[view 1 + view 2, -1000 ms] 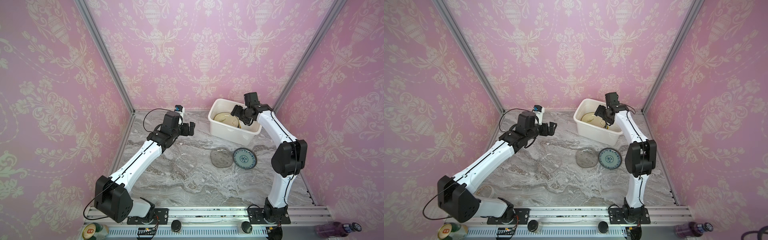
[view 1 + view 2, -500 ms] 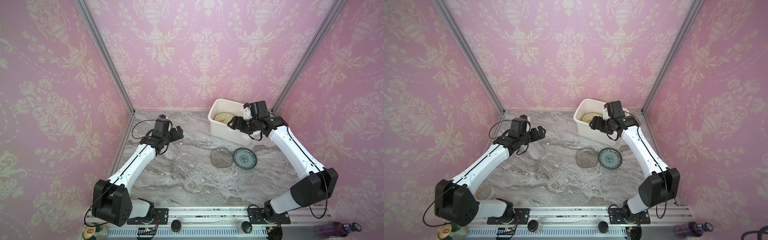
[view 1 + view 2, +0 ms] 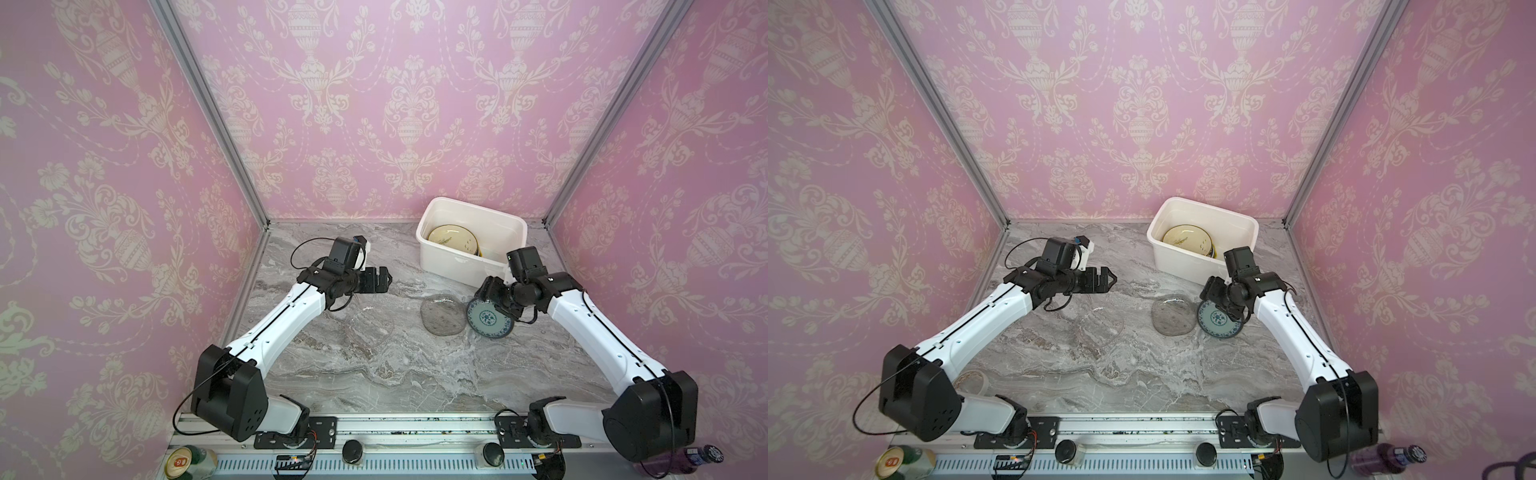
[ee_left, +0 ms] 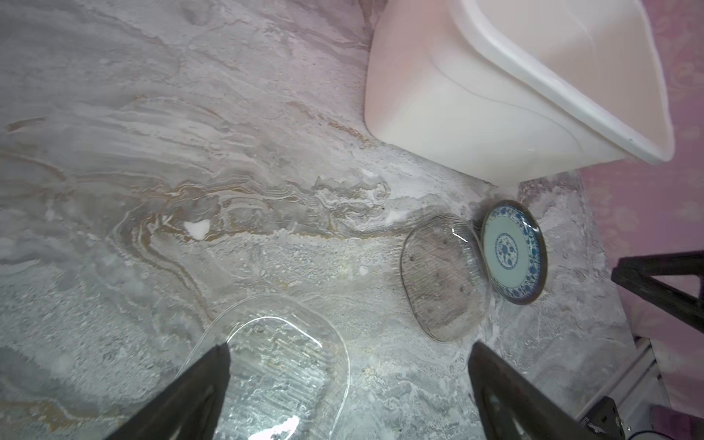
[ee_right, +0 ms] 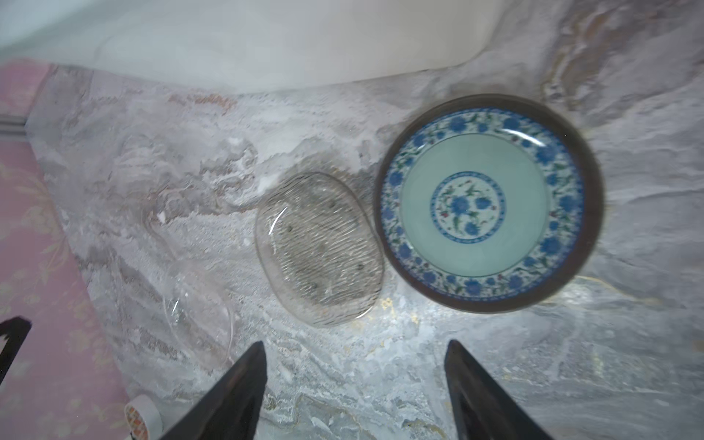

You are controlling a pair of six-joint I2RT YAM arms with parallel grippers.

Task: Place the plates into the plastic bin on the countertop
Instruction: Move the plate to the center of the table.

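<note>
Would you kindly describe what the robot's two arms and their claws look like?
Both the left arm and right arm have white shells with black joint housings. Loose black cables loop at the wrists and shoulders. The left claw and right claw are black with tapering, pointed fingers.

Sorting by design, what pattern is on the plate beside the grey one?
Teal plate: blue floral border, dark rim; clearest in right wrist view.

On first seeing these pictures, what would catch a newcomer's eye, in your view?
The teal plate stands out most, lying on the grey countertop near the partly open right hand. Next comes the white bin at the back, with plates already inside, all framed by pink wallpaper.
</note>
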